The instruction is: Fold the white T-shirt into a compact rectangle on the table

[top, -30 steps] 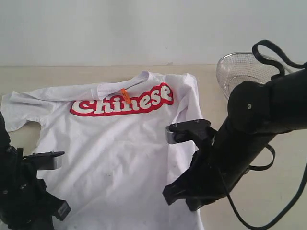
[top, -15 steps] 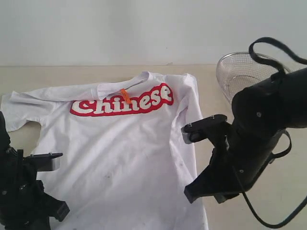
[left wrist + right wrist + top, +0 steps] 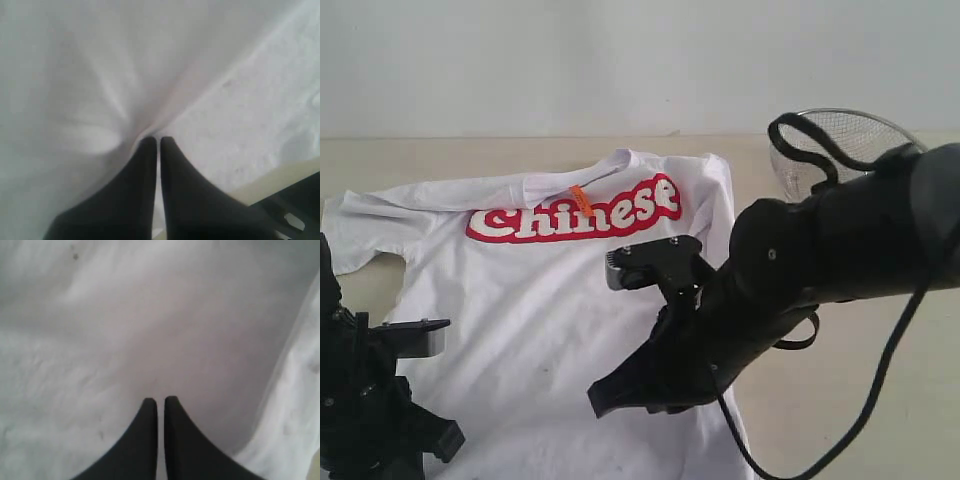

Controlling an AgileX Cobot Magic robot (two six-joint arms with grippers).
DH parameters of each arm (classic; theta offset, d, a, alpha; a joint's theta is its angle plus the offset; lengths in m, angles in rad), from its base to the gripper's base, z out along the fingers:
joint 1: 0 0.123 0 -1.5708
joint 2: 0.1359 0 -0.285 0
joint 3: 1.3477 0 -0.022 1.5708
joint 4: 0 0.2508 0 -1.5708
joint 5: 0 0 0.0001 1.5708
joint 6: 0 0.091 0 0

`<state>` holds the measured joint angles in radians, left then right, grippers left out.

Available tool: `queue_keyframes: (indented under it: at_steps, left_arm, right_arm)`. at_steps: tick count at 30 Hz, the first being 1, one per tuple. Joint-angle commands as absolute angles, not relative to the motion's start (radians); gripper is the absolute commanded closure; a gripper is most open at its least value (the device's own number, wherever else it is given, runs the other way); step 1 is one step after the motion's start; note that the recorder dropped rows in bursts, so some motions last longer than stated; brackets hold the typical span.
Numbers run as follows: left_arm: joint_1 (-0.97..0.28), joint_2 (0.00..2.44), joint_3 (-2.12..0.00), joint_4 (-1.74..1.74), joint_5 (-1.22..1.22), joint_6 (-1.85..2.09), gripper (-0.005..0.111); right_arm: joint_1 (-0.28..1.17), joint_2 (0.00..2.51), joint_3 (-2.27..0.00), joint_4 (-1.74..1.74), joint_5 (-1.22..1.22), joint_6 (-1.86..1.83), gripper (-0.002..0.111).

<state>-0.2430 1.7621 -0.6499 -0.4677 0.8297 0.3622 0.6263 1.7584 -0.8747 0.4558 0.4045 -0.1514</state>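
Exterior view — white T-shirt (image 3: pixel 550 290) hem cut off; left gripper (image 3: pixel 158 139) pinching it, right gripper (image 3: pixel 160 400) clenched.

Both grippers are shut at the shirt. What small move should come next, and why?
Probably keep the left gripper still and sweep the right one out toward the shirt's right edge. The left gripper's shut fingers pinch the white T-shirt, cloth puckering at their tips, and the sleeve on that side lies spread flat while the opposite side looks folded in. The right gripper is shut over flat cloth.

Soft, even light — both wrist views blurred, the white T-shirt (image 3: pixel 225 100) washed out.
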Motion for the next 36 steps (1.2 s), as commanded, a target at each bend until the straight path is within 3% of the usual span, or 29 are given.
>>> queue_keyframes:
  at_steps: [1, 9, 25, 30, 36]
  left_arm:
    - [-0.242, 1.773, -0.642, -0.422, 0.815, 0.351, 0.102]
    - [-0.242, 1.773, -0.642, -0.422, 0.815, 0.351, 0.102]
    - [-0.242, 1.773, -0.642, -0.422, 0.812, 0.351, 0.102]
    - [-0.242, 1.773, -0.642, -0.422, 0.812, 0.351, 0.102]
    - [-0.242, 1.773, -0.642, -0.422, 0.812, 0.351, 0.102]
  right_arm:
    - [0.625, 1.794, -0.880, 0.403, 0.386, -0.128, 0.108]
    - [0.565, 1.803, -0.880, 0.022, 0.504, 0.200, 0.108]
    - [0.344, 1.683, -0.838, -0.121, 0.688, 0.175, 0.108]
    - [0.371, 1.574, -0.840, 0.112, 0.636, 0.017, 0.108]
    - [0.519, 1.582, -0.840, 0.343, 0.518, -0.085, 0.108]
